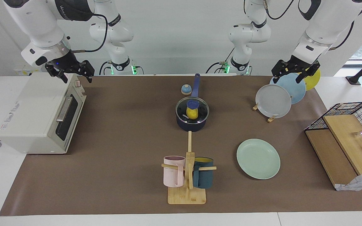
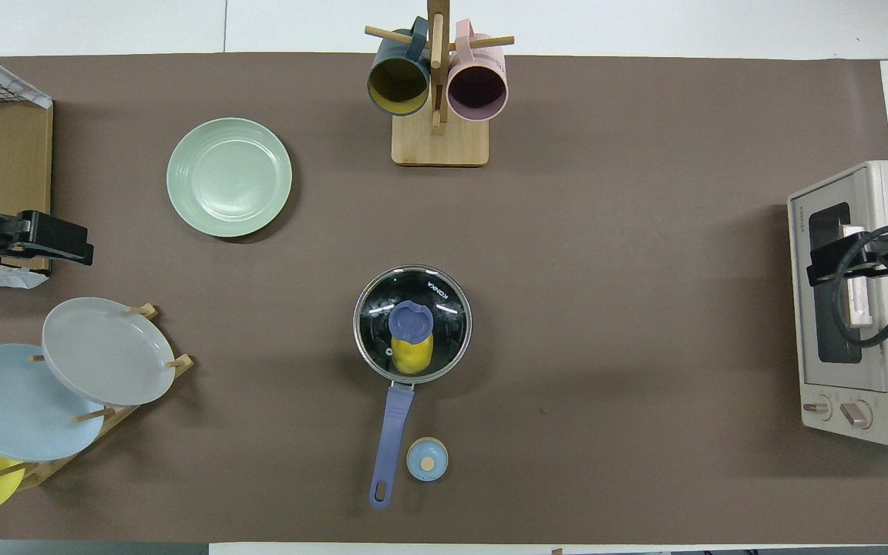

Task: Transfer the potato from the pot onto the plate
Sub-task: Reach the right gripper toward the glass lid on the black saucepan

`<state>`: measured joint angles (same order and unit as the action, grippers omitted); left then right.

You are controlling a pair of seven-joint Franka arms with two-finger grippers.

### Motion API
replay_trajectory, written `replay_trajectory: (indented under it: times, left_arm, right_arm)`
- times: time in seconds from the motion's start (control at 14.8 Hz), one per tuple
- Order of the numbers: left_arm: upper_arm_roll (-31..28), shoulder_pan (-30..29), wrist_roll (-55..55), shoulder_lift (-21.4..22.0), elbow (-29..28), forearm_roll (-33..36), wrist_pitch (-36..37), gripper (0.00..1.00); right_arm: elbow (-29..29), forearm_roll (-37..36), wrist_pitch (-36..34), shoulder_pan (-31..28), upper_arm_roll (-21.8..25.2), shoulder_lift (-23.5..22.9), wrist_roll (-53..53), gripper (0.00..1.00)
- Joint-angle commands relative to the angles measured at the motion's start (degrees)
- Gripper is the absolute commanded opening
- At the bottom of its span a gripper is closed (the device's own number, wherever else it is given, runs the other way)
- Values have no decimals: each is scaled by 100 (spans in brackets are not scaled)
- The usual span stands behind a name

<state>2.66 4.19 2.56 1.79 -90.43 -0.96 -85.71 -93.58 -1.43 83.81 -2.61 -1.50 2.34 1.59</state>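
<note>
The dark navy pot (image 1: 191,124) stands mid-table, its long blue handle (image 2: 390,432) pointing toward the robots. A glass lid with a blue knob (image 1: 192,104) covers it. The yellow potato (image 1: 192,114) lies inside and shows through the lid, also in the overhead view (image 2: 412,356). The mint-green plate (image 1: 258,158) lies flat and bare, farther from the robots and toward the left arm's end (image 2: 229,176). My left gripper (image 1: 289,77) hangs open near the plate rack. My right gripper (image 1: 76,77) hangs open over the toaster oven. Both are empty and far from the pot.
A mug tree (image 1: 187,175) with a pink and a dark teal mug stands farther out than the pot. A rack (image 1: 272,118) holds grey, blue and yellow plates. A toaster oven (image 1: 39,116) stands at the right arm's end, a wire basket with boards (image 1: 350,131) at the left arm's. A small blue knobbed disc (image 1: 186,89) lies beside the handle.
</note>
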Motion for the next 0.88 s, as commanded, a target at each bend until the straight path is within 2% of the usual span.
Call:
replay_trajectory:
  times: [0.0, 0.4, 0.54, 0.67, 0.81]
  left_arm:
    - [-55, 29, -27, 59, -71, 25, 10, 100]
    - [-55, 29, -27, 59, -71, 25, 1, 100]
    - [-55, 29, -27, 59, -71, 25, 1, 100]
    - [-55, 29, -27, 59, -71, 25, 1, 100]
    - [-55, 29, -27, 59, -71, 25, 10, 100]
  right_arm:
    - [59, 90, 4, -99, -53, -32, 53, 100]
    - [-19, 90, 21, -20, -61, -6, 35, 100]
    - [-483, 99, 441, 58, -122, 213, 122, 100]
    - [-485, 377, 941, 155, -123, 152, 219, 100]
    - [-320, 459, 1094, 636, -132, -57, 97, 100]
